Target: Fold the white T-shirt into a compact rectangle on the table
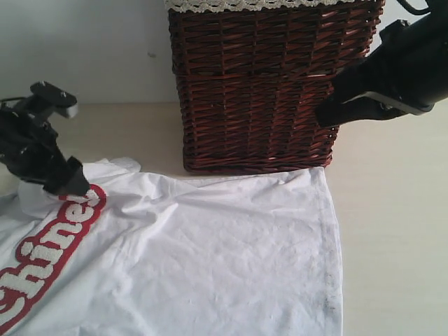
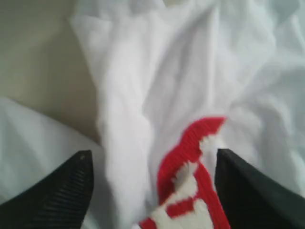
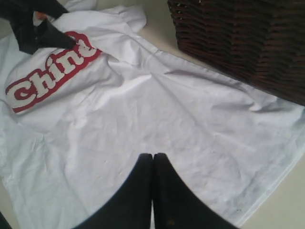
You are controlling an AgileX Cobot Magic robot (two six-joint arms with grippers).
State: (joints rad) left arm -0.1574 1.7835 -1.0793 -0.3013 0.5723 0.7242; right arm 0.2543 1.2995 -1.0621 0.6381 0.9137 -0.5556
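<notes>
The white T-shirt (image 1: 210, 259) lies spread flat on the table (image 1: 392, 231), with its red-edged lettering (image 1: 49, 245) at the lower left. My left gripper (image 1: 66, 183) is moving above the shirt's far-left bunched corner, at the end of the lettering. In the left wrist view it (image 2: 153, 153) is open, and rumpled cloth (image 2: 157, 86) and lettering (image 2: 190, 171) lie between its fingers. My right gripper (image 1: 325, 115) hangs raised in front of the basket. It (image 3: 153, 156) is shut and empty, above the shirt's plain part (image 3: 143, 109).
A tall dark wicker basket (image 1: 266, 91) with cream lace trim (image 1: 266, 4) stands at the back, touching the shirt's far edge. Bare tabletop shows right of the shirt's hem (image 1: 329, 231) and behind the left arm. The pale wall is behind.
</notes>
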